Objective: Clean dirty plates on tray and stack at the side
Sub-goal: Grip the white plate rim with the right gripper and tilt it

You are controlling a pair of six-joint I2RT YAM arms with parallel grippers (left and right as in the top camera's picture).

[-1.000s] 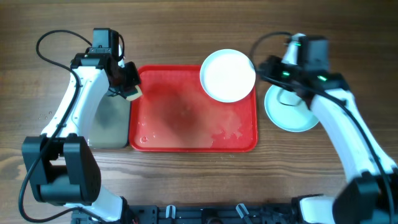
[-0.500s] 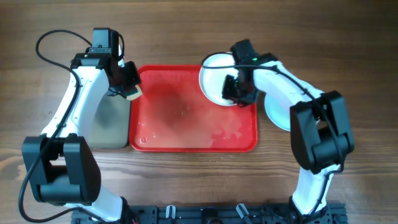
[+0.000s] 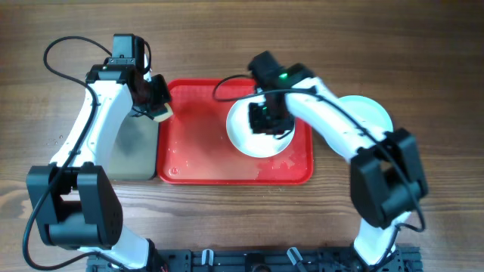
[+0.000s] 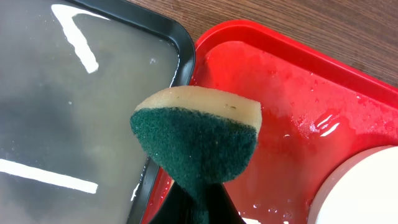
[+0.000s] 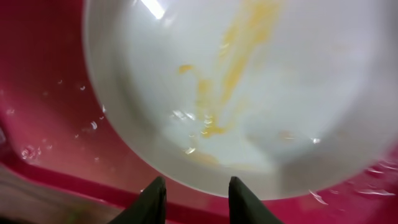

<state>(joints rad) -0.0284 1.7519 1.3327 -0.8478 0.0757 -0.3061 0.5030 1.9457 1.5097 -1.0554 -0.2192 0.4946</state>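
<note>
Right wrist view: the right end effector [image 5: 198, 186] hangs with its two dark fingers spread and nothing between them, the tips just short of the rim of a round glossy white plate [image 5: 267, 87]. The plate is streaked with yellow smears and small wet flecks. It lies inside the large red rectangular plastic tray [image 3: 193, 143], right of its middle. Wet patches glisten on the tray floor. The left end effector [image 4: 196, 199] pinches a yellow-and-green foam sponge [image 4: 196, 134], scouring face outward, above the seam where the red tray meets a black tray [image 4: 183, 56] holding water. A pale round plate [image 3: 372, 112] sits on the wooden table [image 3: 227, 38], just right of the red tray.
</note>
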